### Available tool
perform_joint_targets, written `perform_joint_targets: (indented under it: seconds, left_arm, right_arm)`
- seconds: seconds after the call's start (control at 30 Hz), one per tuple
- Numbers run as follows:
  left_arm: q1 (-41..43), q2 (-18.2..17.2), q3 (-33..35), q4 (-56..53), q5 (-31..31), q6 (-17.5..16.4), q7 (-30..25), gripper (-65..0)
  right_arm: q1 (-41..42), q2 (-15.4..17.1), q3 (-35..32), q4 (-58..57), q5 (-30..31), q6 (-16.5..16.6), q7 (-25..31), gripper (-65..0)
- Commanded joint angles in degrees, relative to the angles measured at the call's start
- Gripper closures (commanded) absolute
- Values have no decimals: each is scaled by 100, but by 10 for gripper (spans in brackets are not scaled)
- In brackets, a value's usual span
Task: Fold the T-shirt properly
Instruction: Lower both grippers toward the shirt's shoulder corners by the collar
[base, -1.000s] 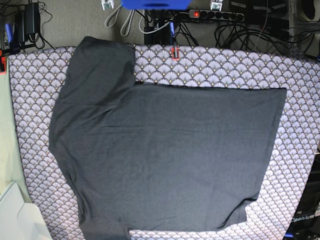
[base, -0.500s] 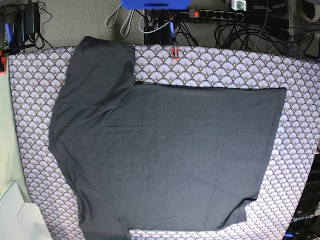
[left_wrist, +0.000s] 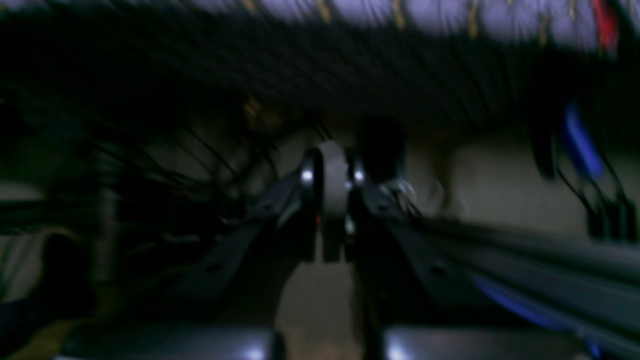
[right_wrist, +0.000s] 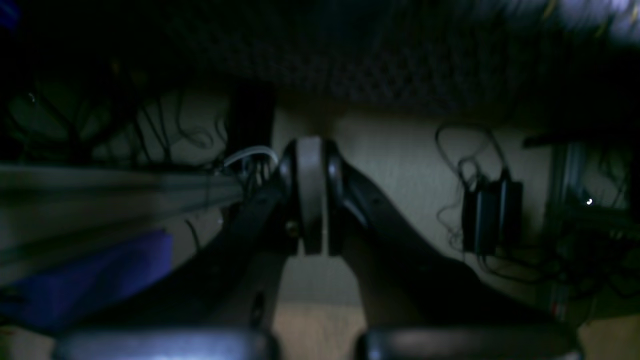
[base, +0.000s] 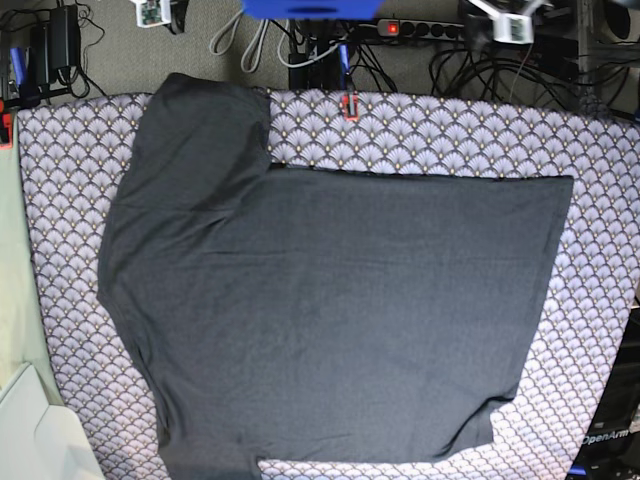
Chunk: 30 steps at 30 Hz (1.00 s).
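The dark charcoal T-shirt (base: 340, 310) lies flat on the purple-white scallop-patterned cloth (base: 420, 135), one sleeve (base: 200, 130) spread toward the upper left. No rainbow print shows. My left gripper (base: 505, 25) is beyond the table's far edge at the upper right. In the left wrist view it (left_wrist: 330, 200) is shut and empty, over the floor. My right gripper (base: 155, 12) is beyond the far edge at the upper left. In the right wrist view it (right_wrist: 312, 195) is shut and empty. Both are well away from the shirt.
A power strip (base: 430, 30) and tangled cables lie on the floor behind the table. A blue mount (base: 310, 8) sits at top centre, a red clip (base: 350, 105) on the far edge. A pale green surface (base: 15, 280) and a white object (base: 35, 430) lie left.
Both grippers have slid outward along the top edge, the right one to the left and the left one to the right. The T-shirt has not moved.
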Motion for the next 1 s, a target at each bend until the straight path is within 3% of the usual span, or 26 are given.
perform_joint_targets:
  seconds: [0.0, 0.13, 0.3, 0.4, 0.47, 0.63, 0.77, 0.87, 0.97]
  left_arm:
    - [111, -32, -107, 228, -23, 21, -132, -3]
    - [181, -23, -432, 571, -31, 21, -132, -2]
    - [155, -23, -713, 747, -49, 21, -124, -4]
    - [137, -23, -924, 747, -409, 12, 17, -12]
    - [58, -67, -1162, 817, -902, -23, 351, -68]
    - [-373, -67, -1944, 914, -1772, -41, 1424, -325]
    - [-760, -50, -2278, 914, -1886, -102, 1969, -340]
    - [-971, -23, -2437, 914, -1869, -463, 2144, -340]
    - [-1120, -15, -2507, 905, -1860, -621, 2294, -340]
  right_arm:
    - [-140, 25, 11, 264, 6, 23, 134, -1]
    - [-158, 25, 108, 748, 6, 23, 125, -23]
    - [71, 25, 275, 835, 6, 23, 125, -169]
    - [220, 25, 389, 791, 6, 32, 125, -248]
    - [335, 25, 416, 791, 6, 32, 125, -272]
    - [633, 25, 433, 783, 6, 32, 28, -277]
    - [1011, 25, 424, 774, 14, 32, -535, -277]
    - [1284, 25, 424, 677, 14, 41, -913, -277]
    - [1469, 7, 460, 660, 410, 375, -1115, -277]
